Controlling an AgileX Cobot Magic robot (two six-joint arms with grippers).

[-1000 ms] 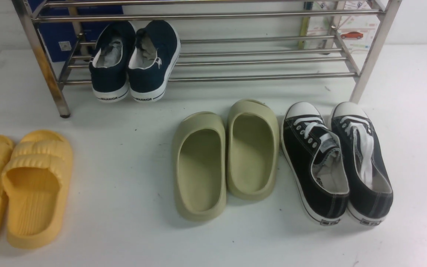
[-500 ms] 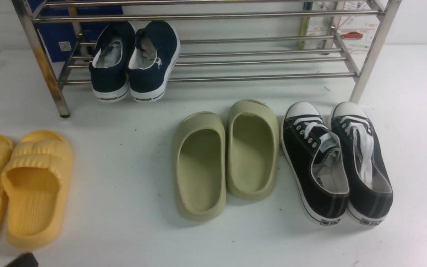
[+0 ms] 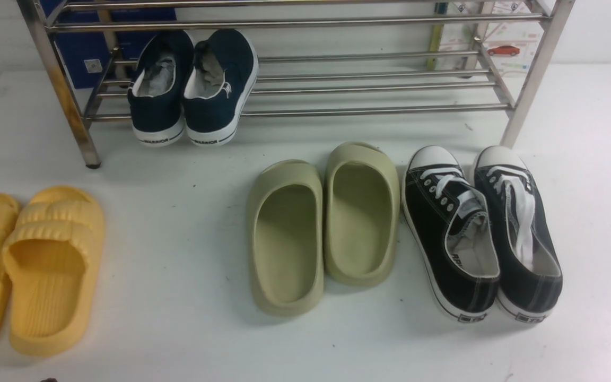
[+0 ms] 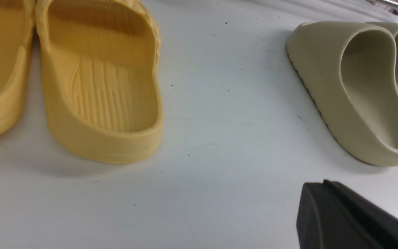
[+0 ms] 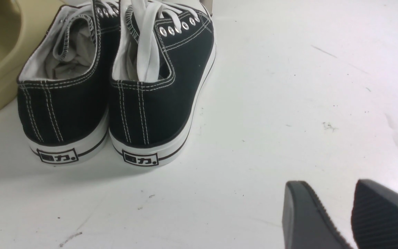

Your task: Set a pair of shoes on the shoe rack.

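The navy shoes [image 3: 193, 87] already sit on the rack [image 3: 369, 109], both jaws empty, left together, right slightly apart: placing looks done, arms need only park.

Test setup, likely lab: white tabletop [image 3: 178, 329], steel shoe rack [image 3: 369, 110].

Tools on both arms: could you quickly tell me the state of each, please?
Left tool: closed, holding nothing.
Right tool: open a little, holding nothing.
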